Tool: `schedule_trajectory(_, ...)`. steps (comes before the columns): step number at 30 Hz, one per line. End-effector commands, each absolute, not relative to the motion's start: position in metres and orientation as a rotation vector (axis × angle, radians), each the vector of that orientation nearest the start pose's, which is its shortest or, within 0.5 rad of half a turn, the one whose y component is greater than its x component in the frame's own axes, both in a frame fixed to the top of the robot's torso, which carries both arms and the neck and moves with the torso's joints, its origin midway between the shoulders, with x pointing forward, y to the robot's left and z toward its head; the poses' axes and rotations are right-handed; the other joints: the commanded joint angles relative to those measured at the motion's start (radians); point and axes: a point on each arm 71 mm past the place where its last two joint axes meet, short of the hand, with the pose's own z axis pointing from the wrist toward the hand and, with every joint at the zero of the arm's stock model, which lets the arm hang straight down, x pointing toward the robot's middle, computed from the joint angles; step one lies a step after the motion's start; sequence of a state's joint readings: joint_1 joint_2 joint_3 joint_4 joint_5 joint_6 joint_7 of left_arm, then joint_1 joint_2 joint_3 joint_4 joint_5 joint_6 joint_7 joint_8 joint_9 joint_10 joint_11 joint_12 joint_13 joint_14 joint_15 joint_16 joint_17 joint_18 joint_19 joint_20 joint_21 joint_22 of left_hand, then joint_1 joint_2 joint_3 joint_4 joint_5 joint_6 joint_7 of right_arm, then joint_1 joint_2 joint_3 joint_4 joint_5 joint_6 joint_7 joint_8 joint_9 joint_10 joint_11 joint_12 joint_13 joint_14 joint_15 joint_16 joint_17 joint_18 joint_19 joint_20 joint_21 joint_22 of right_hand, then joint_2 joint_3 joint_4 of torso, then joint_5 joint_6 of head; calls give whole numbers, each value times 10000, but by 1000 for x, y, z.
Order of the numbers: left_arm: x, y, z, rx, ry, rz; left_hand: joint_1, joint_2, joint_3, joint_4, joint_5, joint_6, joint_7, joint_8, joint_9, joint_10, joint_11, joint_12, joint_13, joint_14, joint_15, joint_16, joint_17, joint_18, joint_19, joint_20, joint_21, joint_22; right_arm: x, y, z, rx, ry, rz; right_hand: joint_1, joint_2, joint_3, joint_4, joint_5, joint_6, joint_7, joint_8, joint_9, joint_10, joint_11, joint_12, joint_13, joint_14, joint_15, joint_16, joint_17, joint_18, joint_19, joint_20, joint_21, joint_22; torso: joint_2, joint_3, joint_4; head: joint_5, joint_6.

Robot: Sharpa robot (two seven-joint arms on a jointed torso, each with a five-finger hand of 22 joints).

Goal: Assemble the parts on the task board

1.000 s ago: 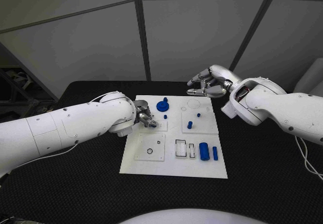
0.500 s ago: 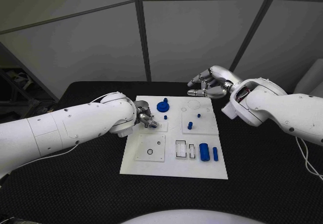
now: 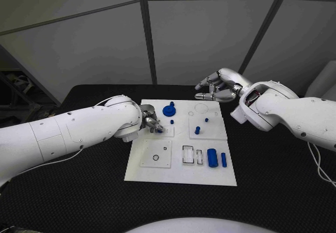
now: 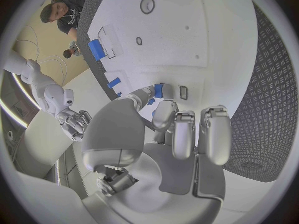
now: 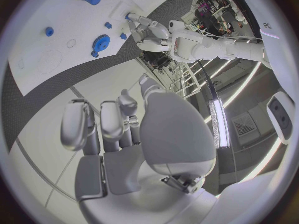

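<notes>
While the left hand pinches a small blue part in its fingers over the task board's left edge, lower it squarely; right hand hovers curled, holding nothing

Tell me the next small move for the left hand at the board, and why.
Probably ease the left hand straight down. In the left wrist view its fingertips seem to pinch a small blue part just over the task board, beside a small rectangular slot. The right hand hovers beyond the far edge, holding nothing.
</notes>
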State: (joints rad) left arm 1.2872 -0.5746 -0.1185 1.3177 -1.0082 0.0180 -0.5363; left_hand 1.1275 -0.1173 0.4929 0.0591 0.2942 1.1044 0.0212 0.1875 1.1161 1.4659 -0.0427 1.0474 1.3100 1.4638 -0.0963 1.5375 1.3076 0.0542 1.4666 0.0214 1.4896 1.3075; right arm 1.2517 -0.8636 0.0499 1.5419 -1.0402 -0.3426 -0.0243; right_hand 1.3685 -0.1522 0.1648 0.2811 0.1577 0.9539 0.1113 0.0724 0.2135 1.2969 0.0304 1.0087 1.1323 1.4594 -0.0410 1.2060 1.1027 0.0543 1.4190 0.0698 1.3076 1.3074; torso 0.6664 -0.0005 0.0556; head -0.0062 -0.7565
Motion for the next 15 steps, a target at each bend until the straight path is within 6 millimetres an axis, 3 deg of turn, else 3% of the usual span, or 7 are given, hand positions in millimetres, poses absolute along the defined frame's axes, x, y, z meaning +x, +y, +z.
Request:
schedule_trajectory(1, 516, 144, -222, -2204, 22794, -3997, -130, 13, -66, 102, -105, 62, -51, -41, -13, 26, -53, -23, 607, 974, -73, -26, 2295, -167, 129, -102, -25, 1189, 501, -207, -123, 2106, 15869, 9252, -64, 22, -2, 66, 43, 74, 28, -50, 14, 23, -2, 28, -9, 69, -35, -28, 2, 139, 55, -36, -35, 127, 0, -3, 0, -13, -11)
schedule_trajectory(10, 518, 143, -222, -2287, 22746, -3950, -456, 85, -363, 681, -185, 144, -55, -48, 2, 50, -56, 72, 663, 980, -85, -9, 2310, -176, 157, -116, -13, 1230, 501, -207, -123, 2114, 15879, 9240, -90, 50, 6, 72, 46, 75, 28, -52, 17, 19, -2, 20, -21, 70, -36, -45, -3, 142, 53, -37, -55, 112, 2, -3, 2, -29, 18)
schedule_trajectory(15, 518, 143, -222, -2306, 22744, -3920, -447, 101, -378, 723, -183, 161, -67, -42, 9, 61, -60, 116, 681, 985, -91, 12, 2329, -176, 159, -120, -14, 1232, 501, -207, -123, 2114, 15883, 9236, -90, 50, 6, 72, 46, 75, 28, -52, 17, 19, -2, 20, -21, 70, -36, -45, -3, 142, 53, -37, -55, 112, -1, -3, 0, -32, 15)
